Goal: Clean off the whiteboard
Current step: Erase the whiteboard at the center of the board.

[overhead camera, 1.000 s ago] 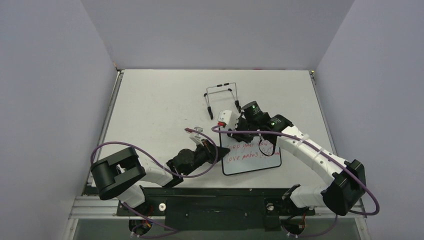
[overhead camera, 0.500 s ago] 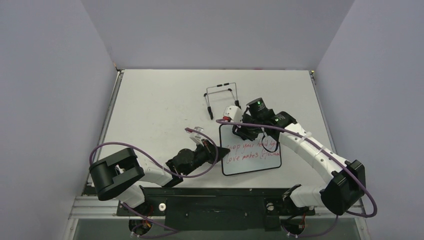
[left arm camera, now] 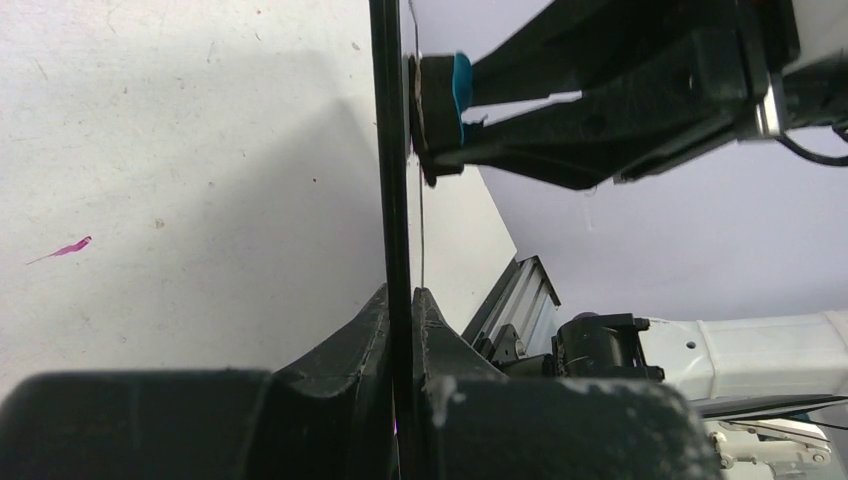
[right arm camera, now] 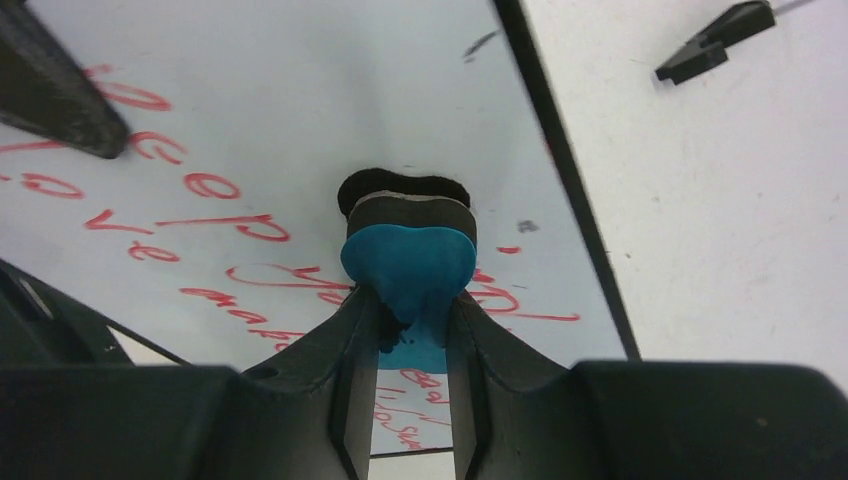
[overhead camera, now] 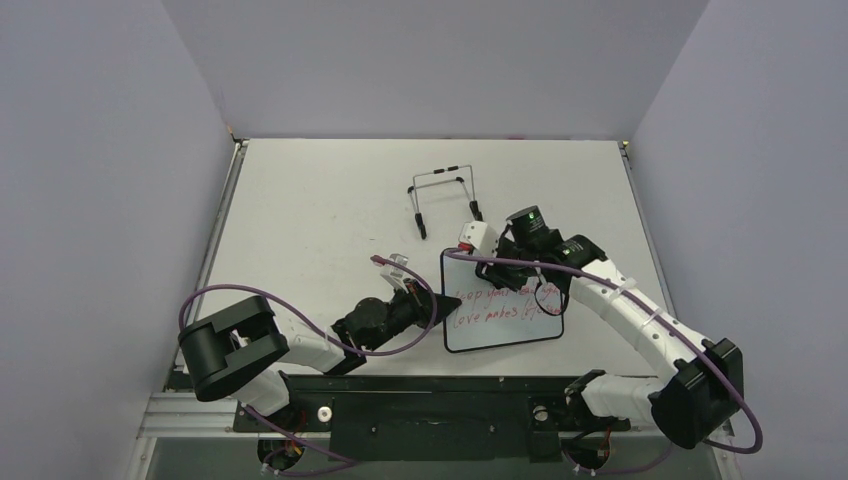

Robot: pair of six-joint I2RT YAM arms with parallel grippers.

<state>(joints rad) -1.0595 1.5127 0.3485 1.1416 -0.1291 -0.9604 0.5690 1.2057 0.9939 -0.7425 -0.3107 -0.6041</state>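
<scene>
The whiteboard (overhead camera: 505, 318), a glossy white rectangle in a thin black round-cornered frame, is held above the matte pale table (overhead camera: 320, 210) between the two arms, with looping red handwriting across it. The left gripper (left arm camera: 400, 300) is clenched on the frame's slim left edge, one black finger on either side. The right gripper (right arm camera: 410, 312) grasps a small eraser (right arm camera: 408, 262), a rounded blue body over a dark felt pad, pressed against the board among the red letters. A black wire stand (overhead camera: 443, 193) sits just beyond
</scene>
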